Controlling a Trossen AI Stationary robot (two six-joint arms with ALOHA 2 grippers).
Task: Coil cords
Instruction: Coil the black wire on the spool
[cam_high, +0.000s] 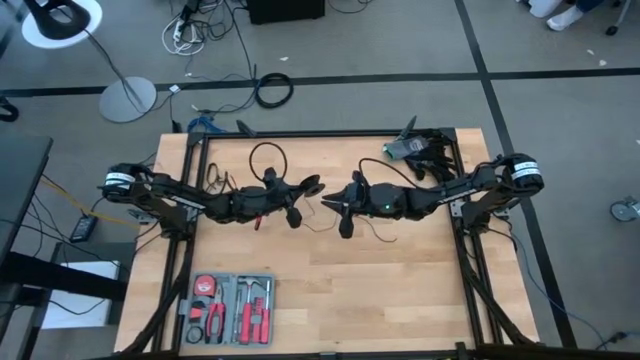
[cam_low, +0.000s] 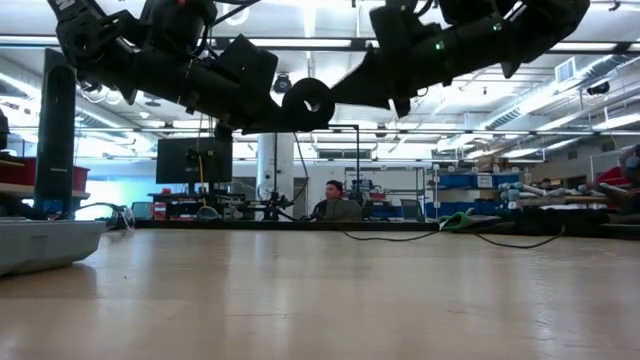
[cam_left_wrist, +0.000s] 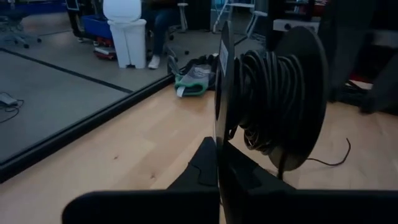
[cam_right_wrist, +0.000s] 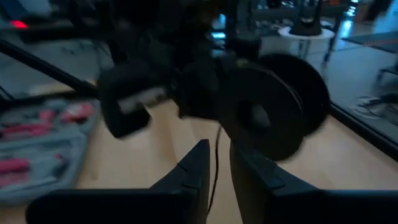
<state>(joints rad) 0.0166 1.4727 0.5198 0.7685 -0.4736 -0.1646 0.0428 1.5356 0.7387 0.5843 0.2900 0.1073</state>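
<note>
The cord is a thin black wire, mostly wound on a round black two-disc spool (cam_left_wrist: 273, 93). The spool hangs in the air over the table's middle (cam_high: 311, 185) (cam_low: 307, 103). My left gripper (cam_left_wrist: 219, 149) (cam_high: 298, 195) comes in level from the table's left and is shut on it. A loose run of wire (cam_right_wrist: 216, 155) drops from the spool and trails on the table (cam_high: 375, 235). My right gripper (cam_right_wrist: 221, 158) (cam_high: 334, 200) faces the spool from the table's right. It is slightly open. My left gripper pinches the rim of the spool's disc (cam_left_wrist: 221, 124) on its own side between its two fingers, coming level from the table's left. The spool stands on edge beyond the fingertips, lifted clear of the table. My right gripper has the loose wire in line with the gap between its fingers (cam_right_wrist: 199, 165); I cannot tell whether either finger touches it.
A grey case of red-handled tools (cam_high: 228, 308) lies at the near left. Dark work gloves lie at the far right corner. A loop of thin wire (cam_high: 268, 155) lies behind the left arm. Black frame rails (cam_high: 470, 270) run along the table's sides.
</note>
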